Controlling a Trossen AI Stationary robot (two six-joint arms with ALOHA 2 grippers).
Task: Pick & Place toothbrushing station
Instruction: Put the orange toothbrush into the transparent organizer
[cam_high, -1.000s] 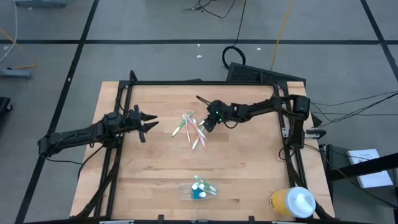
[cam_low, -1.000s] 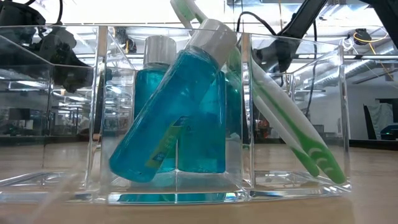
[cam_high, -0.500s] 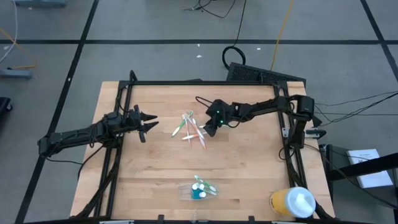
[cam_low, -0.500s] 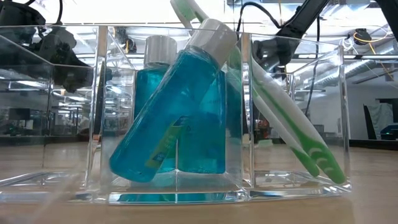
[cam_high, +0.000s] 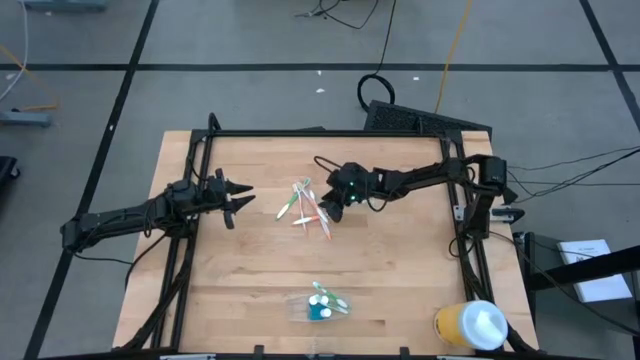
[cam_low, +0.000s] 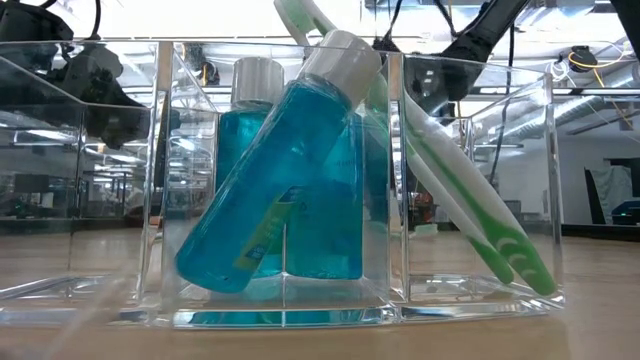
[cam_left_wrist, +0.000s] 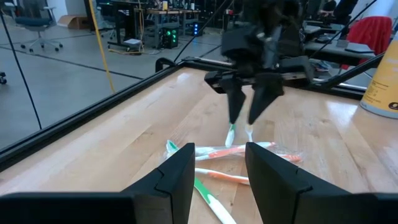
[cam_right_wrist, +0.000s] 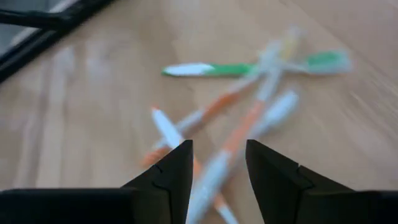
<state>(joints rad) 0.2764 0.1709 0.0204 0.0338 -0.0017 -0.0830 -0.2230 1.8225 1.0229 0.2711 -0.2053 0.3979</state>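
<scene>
The toothbrushing station (cam_high: 319, 302) stands at the near edge of the table (cam_high: 400, 270), close to the low camera — a clear holder with three blue bottles (cam_low: 280, 180) in its middle compartment and two green toothbrushes (cam_low: 470, 215) leaning in the one beside it. Off at the near right corner sits a yellow cup (cam_high: 470, 325), well apart from the station.

Farther in, mid-table, lies a heap of loose toothbrushes (cam_high: 310, 208), orange and green crossed over one another. The right gripper (cam_high: 331, 206) hangs right at that heap, fingers apart with a narrow gap, tips just above the brushes. The risk I'd guess at is here: the handles overlap, so closing could catch two at once, or nudge one and scatter the rest. A thin handle gripped near its end might also swing on the lift.

The left gripper (cam_high: 240, 198) waits farther left of the pile, fingers spread and empty — not close enough to collide, I'd say.

There is open wood between pile and station, so the carry path looks free; the station's nearness to the table edge means a hard drop-in could push it off.
</scene>
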